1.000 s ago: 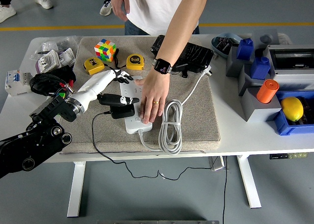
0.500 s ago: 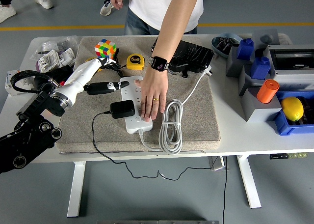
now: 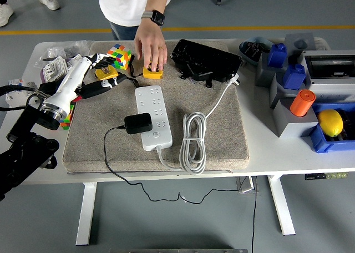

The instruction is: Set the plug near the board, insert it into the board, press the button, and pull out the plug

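Observation:
The white power board (image 3: 153,117) lies in the middle of the beige mat (image 3: 222,136). A black plug adapter (image 3: 138,123) sits on the board's left side, and its thin black cable (image 3: 111,158) runs off the mat and over the table's near edge. My left hand (image 3: 101,75) hovers at the mat's far left corner, well away from the board, fingers spread and empty. A person's hand (image 3: 151,54) rests on a yellow tape measure (image 3: 153,71) behind the board.
A Rubik's cube (image 3: 119,54) and a second yellow tape measure (image 3: 105,73) lie by my left hand. The board's white cord (image 3: 192,143) is coiled to its right. A black case (image 3: 206,59) lies behind; blue bins (image 3: 324,142) and an orange cylinder (image 3: 302,102) stand right.
My left hand pulled back left and away from the board, letting go of the plug. The person's hand left the board and moved back onto the yellow tape measure.

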Controlling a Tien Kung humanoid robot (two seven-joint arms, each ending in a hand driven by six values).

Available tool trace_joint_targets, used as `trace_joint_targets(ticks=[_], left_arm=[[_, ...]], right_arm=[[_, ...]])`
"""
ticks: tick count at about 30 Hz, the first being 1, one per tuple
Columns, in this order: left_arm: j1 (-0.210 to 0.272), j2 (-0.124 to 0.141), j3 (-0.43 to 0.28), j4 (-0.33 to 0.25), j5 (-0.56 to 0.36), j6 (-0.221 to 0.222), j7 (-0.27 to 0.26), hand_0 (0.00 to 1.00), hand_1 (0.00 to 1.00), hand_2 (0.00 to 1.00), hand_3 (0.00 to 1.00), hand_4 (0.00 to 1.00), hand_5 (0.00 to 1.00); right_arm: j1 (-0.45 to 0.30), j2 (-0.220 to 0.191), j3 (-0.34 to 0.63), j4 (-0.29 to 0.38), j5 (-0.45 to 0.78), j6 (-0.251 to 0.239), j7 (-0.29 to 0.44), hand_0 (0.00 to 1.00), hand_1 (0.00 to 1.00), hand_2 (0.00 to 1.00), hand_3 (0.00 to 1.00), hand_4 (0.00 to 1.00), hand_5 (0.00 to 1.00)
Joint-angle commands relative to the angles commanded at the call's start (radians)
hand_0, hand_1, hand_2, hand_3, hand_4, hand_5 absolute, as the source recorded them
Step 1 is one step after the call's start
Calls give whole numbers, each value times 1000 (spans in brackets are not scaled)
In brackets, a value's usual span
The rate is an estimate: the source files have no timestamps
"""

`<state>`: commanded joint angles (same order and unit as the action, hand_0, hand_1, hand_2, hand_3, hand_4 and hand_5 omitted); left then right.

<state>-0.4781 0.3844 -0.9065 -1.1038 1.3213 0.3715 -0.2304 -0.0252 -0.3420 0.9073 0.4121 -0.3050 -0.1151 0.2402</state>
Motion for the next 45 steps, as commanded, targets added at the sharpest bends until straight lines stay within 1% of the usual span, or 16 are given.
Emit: trace_joint_targets(ticks=[1, 2, 7, 8, 9, 11, 13, 14, 15, 19, 20, 28, 32, 37, 38, 45], left_arm=[[14, -4, -23, 12, -34, -2, -24, 751, 778, 784, 738, 998, 720], [25, -7, -42, 22, -60, -8, -41, 776, 836, 883, 811, 998, 826], [73, -21, -130, 70, -231, -72, -92, 776, 836, 883, 811, 998, 826], [86, -25, -144, 78, -277, -92, -106, 791, 864, 936, 880, 998, 971], [92, -27, -149, 81, -314, -100, -117, 791, 864, 936, 880, 998, 971], [114, -33, -169, 87, -399, -85, -173, 791, 864, 936, 880, 998, 971], [128, -37, -188, 86, -468, -79, -199, 791, 864, 936, 880, 998, 971], [133, -38, -196, 87, -494, -74, -209, 719, 778, 821, 789, 998, 815], [140, -41, -206, 88, -511, -68, -221, 719, 778, 821, 789, 998, 815], [159, -48, -234, 91, -557, -53, -242, 719, 778, 821, 789, 998, 815], [161, -49, -239, 91, -565, -52, -243, 683, 731, 753, 754, 998, 738], [176, -49, -281, 91, -586, -58, -248, 667, 717, 743, 745, 998, 726], [182, -47, -286, 90, -580, -65, -240, 652, 696, 706, 739, 998, 695], [185, -48, -296, 90, -557, -69, -229, 652, 696, 706, 739, 998, 695], [186, -49, -298, 90, -556, -70, -227, 607, 669, 678, 733, 998, 685], [193, -52, -314, 89, -545, -71, -222, 599, 662, 671, 727, 998, 673]], right_arm=[[1, -1, -6, -4, 4, 2, -2, 704, 707, 705, 591, 998, 541], [3, -3, -10, -6, 7, 3, -4, 706, 709, 705, 592, 998, 544], [10, -5, -26, -14, 19, 6, -8, 706, 709, 705, 592, 998, 544], [12, -6, -29, -15, 22, 6, -9, 705, 710, 705, 593, 998, 549], [14, -6, -31, -16, 23, 7, -9, 705, 710, 705, 593, 998, 549], [16, -6, -39, -21, 29, 6, -10, 705, 710, 705, 593, 998, 549], [18, -6, -48, -27, 36, 7, -11, 705, 710, 705, 593, 998, 549], [19, -6, -55, -31, 42, 7, -12, 705, 710, 707, 592, 998, 551], [21, -5, -66, -37, 51, 7, -14, 705, 710, 707, 592, 998, 551], [23, -2, -95, -52, 74, 8, -27, 705, 710, 707, 592, 998, 551], [23, -2, -98, -53, 74, 9, -29, 709, 712, 708, 594, 998, 562], [36, -1, -107, -51, 70, 11, -35, 711, 713, 709, 597, 998, 569], [36, -2, -113, -51, 71, 12, -39, 714, 713, 709, 599, 998, 585], [30, 0, -114, -53, 73, 11, -44, 714, 713, 709, 599, 998, 585], [29, 1, -114, -53, 72, 11, -45, 715, 713, 710, 599, 998, 587], [29, 4, -102, -52, 66, 10, -47, 713, 714, 710, 600, 998, 594]])
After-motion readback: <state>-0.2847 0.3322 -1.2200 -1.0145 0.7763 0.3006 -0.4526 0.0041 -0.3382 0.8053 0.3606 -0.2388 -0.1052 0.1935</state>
